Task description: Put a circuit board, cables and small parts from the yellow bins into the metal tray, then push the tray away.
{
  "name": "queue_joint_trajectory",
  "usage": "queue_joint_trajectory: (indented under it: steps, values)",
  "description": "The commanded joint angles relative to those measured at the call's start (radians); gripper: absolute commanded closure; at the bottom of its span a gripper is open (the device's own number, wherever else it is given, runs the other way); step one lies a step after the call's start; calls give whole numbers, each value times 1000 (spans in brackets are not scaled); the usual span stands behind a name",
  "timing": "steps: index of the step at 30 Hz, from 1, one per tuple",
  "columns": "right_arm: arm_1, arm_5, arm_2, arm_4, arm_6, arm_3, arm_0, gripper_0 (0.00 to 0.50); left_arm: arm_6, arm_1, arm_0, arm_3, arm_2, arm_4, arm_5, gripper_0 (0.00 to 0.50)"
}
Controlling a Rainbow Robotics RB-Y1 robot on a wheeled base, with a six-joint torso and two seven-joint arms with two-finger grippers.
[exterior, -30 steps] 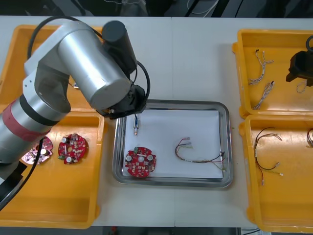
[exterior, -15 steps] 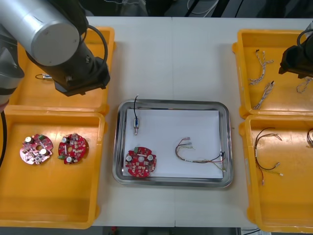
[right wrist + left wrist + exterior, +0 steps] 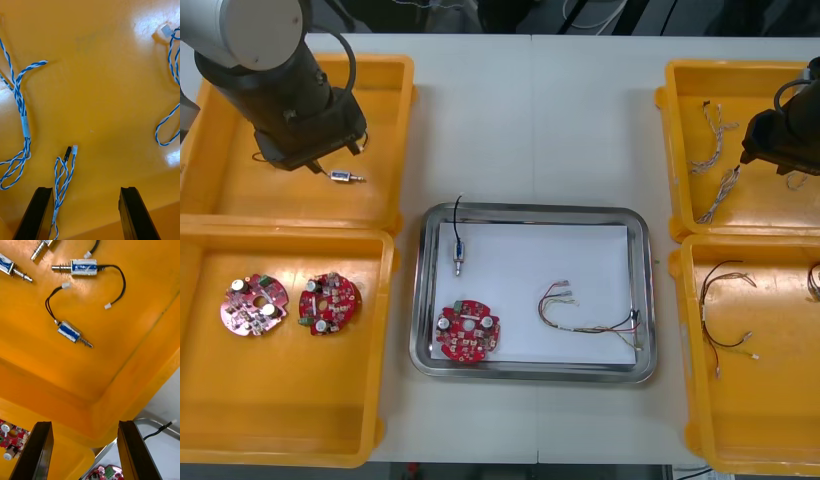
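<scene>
The metal tray (image 3: 638,290), white inside, holds a red circuit board (image 3: 467,333), a small metal part (image 3: 458,252) with a black lead, and a red and yellow cable (image 3: 585,315). My left gripper (image 3: 308,155) hangs open over the far left yellow bin (image 3: 380,100), above several small metal parts (image 3: 73,333); nothing lies between its fingers (image 3: 39,450). My right gripper (image 3: 778,140) is open over the far right yellow bin (image 3: 675,150). A twisted blue and white cable (image 3: 63,176) lies just inside its left finger (image 3: 37,213).
Two more circuit boards (image 3: 329,300) lie in the near left bin (image 3: 280,420). Black cables (image 3: 725,300) lie in the near right bin (image 3: 770,440). Further twisted cables (image 3: 18,112) are spread around my right gripper (image 3: 87,213). The tray's corner (image 3: 150,423) lies beyond the bin's wall.
My left arm has swung from the tray's far left corner back over the far left bin, leaving the small metal part in the tray. My right gripper has shifted slightly left and nearer within its bin.
</scene>
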Motion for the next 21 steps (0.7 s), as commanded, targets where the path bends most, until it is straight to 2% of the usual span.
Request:
queue_joint_trajectory:
  steps: [1, 9, 21]
  values:
    - [23, -42, -40, 18, -98, 36, -83, 0, 91, 36, -79, 75, 52, -26, -39, 0]
    - [34, -67, -6, 41, -155, 40, -81, 0, 111, 38, -91, 176, 86, -30, -81, 0]
    - [43, -173, -5, 52, -159, 167, -81, 0, 155, -8, -166, 418, 86, -49, -191, 0]
